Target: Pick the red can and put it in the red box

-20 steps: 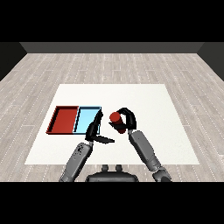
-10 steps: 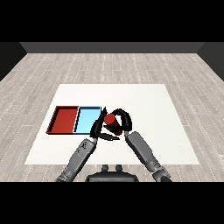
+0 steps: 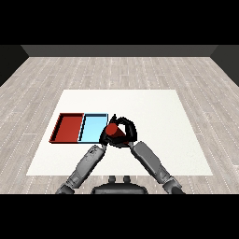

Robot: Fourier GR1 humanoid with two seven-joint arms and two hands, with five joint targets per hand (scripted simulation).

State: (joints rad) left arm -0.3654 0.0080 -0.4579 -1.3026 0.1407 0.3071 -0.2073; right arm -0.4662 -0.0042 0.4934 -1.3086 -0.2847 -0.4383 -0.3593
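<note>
White table (image 3: pixel 154 112) carries the red tray (image 3: pixel 69 128) at nine o'clock and the light blue tray (image 3: pixel 93 128) beside it. Left hand (image 3: pixel 108 130): fingers hidden, cannot tell. Right hand (image 3: pixel 126 133) curls round the red can (image 3: pixel 112 132), which sits tilted; released early, it could land in blue.

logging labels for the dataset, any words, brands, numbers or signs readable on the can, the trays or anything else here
None can be read.
red can, held in the right hand: plain red, no label shows.
red tray and light blue tray: plain, no marks.
white table: no print or signs.
</note>
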